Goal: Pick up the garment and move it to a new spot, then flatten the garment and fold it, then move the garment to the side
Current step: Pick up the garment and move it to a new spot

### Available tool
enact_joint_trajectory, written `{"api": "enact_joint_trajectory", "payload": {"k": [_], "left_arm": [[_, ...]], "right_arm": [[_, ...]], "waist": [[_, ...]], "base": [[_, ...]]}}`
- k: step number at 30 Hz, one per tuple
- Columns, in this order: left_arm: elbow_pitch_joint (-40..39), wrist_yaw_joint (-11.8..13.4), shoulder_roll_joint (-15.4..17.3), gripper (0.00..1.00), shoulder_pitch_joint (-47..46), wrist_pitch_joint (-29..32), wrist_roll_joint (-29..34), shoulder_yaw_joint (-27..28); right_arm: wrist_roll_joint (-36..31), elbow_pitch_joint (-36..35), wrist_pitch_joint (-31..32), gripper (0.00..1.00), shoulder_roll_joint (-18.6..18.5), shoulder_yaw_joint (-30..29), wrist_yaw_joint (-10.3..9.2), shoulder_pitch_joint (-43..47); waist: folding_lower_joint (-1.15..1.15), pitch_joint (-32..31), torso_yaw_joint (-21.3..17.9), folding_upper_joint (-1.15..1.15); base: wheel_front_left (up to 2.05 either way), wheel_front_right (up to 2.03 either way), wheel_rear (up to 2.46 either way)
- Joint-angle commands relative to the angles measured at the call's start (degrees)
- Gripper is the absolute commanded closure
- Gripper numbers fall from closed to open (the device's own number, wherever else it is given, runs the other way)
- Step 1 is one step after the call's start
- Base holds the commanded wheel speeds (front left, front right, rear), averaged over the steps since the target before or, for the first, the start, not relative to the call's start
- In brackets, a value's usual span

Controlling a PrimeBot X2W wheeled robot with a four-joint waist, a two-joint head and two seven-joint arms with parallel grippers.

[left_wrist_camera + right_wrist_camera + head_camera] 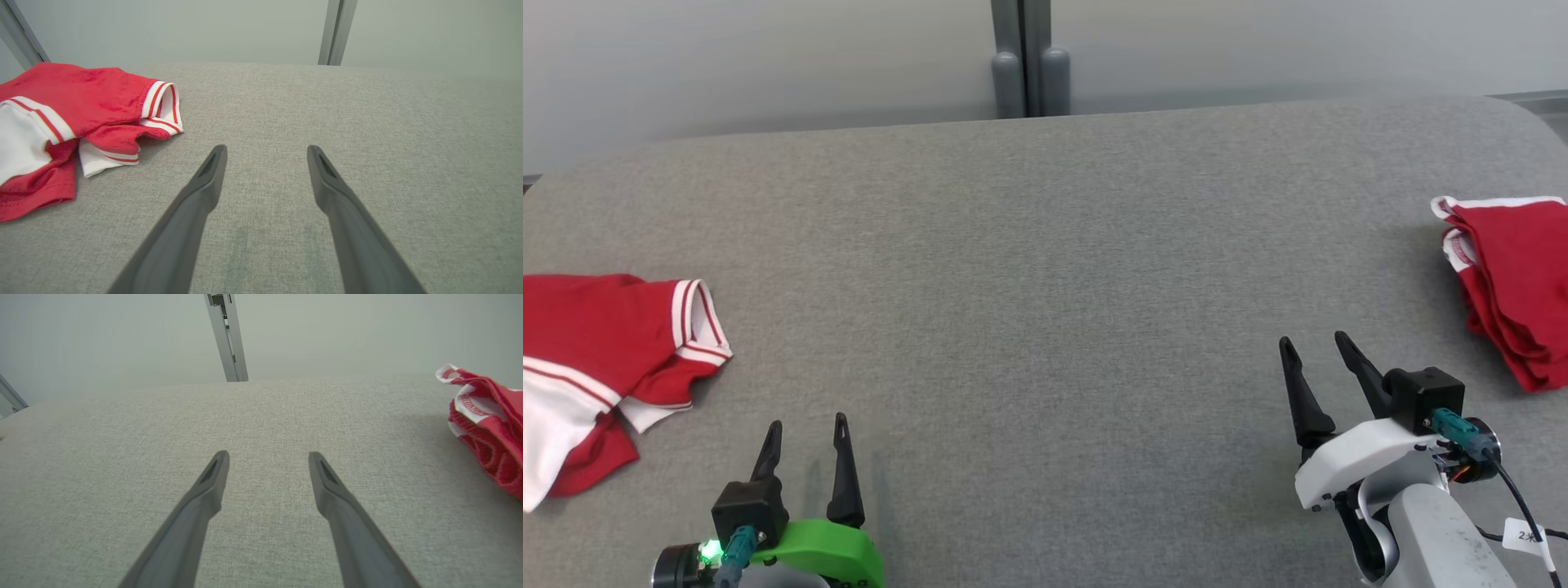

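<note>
While left claw [808, 421] and right claw [1312, 338] gape empty, crumpled red garment [596, 327], white striped cuffs

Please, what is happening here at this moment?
A two-armed robot faces a grey table. Its left gripper and right gripper are both open and hold nothing. The left garment, red and white, lies crumpled beside the left gripper. The right garment lies at the right edge. Neither is touched.
</note>
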Motion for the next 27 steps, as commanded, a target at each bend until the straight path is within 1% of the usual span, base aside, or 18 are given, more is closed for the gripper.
{"api": "enact_joint_trajectory", "payload": {"k": [1, 6, 13, 18, 23, 27], "left_arm": [[0.45, 0.30, 0.16, 0.00, -0.75, 0.00, -0.16, -0.10], [1.15, 0.91, 0.17, 0.00, -0.27, 0.00, -0.31, -0.23], [2.42, 1.62, 0.17, 0.00, 1.30, 0.00, -0.92, 1.31], [2.88, 1.90, 0.16, 0.00, 1.78, 0.00, -1.66, 2.35], [3.17, 1.77, 0.15, 0.00, 2.60, 0.01, -2.75, 3.80], [3.35, 1.28, 0.15, 0.00, 2.75, 0.01, -3.54, 4.53]], "right_arm": [[0.23, 0.08, 0.01, 0.00, -0.24, -0.01, -0.08, -0.21], [0.51, 0.34, 0.00, 0.00, -0.25, 0.82, -0.08, 0.13], [1.64, 0.77, 0.01, 0.00, -0.25, 2.08, -0.08, 0.37], [1.99, 1.27, 0.01, 0.00, -0.25, 2.70, -0.08, 0.75], [2.35, 1.72, 0.01, 0.00, -0.26, 3.46, -0.08, 1.17], [2.43, 1.89, 0.01, 0.00, -0.28, 3.94, -0.08, 0.80]], "waist": [[0.00, 0.94, 3.34, 0.00], [0.00, 0.86, 8.95, 0.00], [0.00, 0.85, 17.34, 0.00], [0.00, 0.81, 22.45, 0.00], [0.00, 0.49, 25.98, 0.00], [0.00, 0.65, 26.84, 0.00]], "base": [[0.00, 0.00, 0.00], [0.00, 0.00, 0.00], [0.00, 0.00, 0.00], [0.00, 0.00, 0.00], [0.00, 0.00, 0.00], [0.00, 0.00, 0.00]]}}
